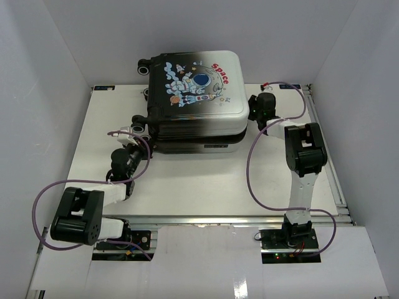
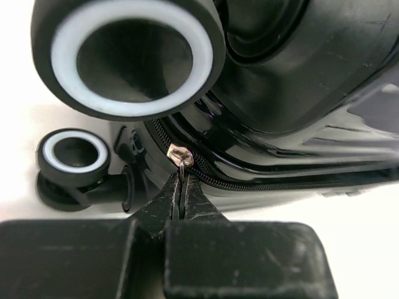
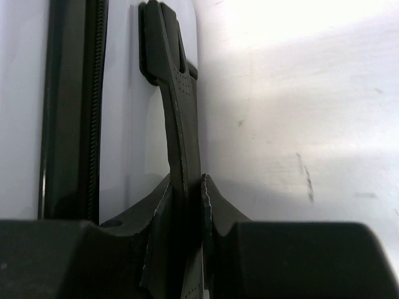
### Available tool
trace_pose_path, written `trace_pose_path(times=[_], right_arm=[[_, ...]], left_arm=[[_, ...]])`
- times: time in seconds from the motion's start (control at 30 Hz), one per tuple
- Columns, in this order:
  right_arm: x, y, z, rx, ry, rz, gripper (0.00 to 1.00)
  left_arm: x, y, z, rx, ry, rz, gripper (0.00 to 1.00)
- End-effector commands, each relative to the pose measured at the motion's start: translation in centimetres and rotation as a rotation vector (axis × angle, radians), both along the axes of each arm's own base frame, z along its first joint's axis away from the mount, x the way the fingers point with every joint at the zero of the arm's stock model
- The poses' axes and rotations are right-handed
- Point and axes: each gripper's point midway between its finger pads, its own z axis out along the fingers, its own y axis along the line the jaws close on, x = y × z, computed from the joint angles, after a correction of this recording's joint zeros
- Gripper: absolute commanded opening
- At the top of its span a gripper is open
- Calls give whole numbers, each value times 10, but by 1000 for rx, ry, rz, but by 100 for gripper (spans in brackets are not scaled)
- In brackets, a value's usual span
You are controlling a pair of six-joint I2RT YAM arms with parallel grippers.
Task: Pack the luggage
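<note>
Robot lab: white booth walls (image 1: 56, 56), rail-edged white table (image 1: 206, 187)

white table (image 1: 206, 187) bears the closed luggage (image 1: 193, 99).

Left arm (image 1: 78, 217) and right arm (image 1: 304, 156) — boxy black joint housings, white links — each with a looping purple cable (image 1: 249, 165) (thin, glossy); fingers (image 2: 159, 204) black, wedge-shaped.

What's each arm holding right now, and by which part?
Left fingers pinch the luggage zipper pull by its ring. Right fingers clamp the black side handle on its strap, below the anchored end.
</note>
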Motion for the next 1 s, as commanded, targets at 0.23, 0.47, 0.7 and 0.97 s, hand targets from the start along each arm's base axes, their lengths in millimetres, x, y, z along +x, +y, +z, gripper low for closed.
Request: trace_pose_path(times=[0.23, 0.47, 0.7, 0.97], right_arm=[[-131, 162, -25, 287, 161, 283, 8], [-127, 168, -31, 346, 163, 248, 8], [-117, 162, -34, 347, 154, 184, 8], [-97, 141, -34, 238, 140, 97, 8]], left_arm=[[-82, -130, 87, -27, -374, -773, 0], [-97, -141, 88, -175, -349, -897, 0], [-108, -143, 97, -246, -265, -949, 0], [-37, -104, 54, -101, 133, -442, 0]])
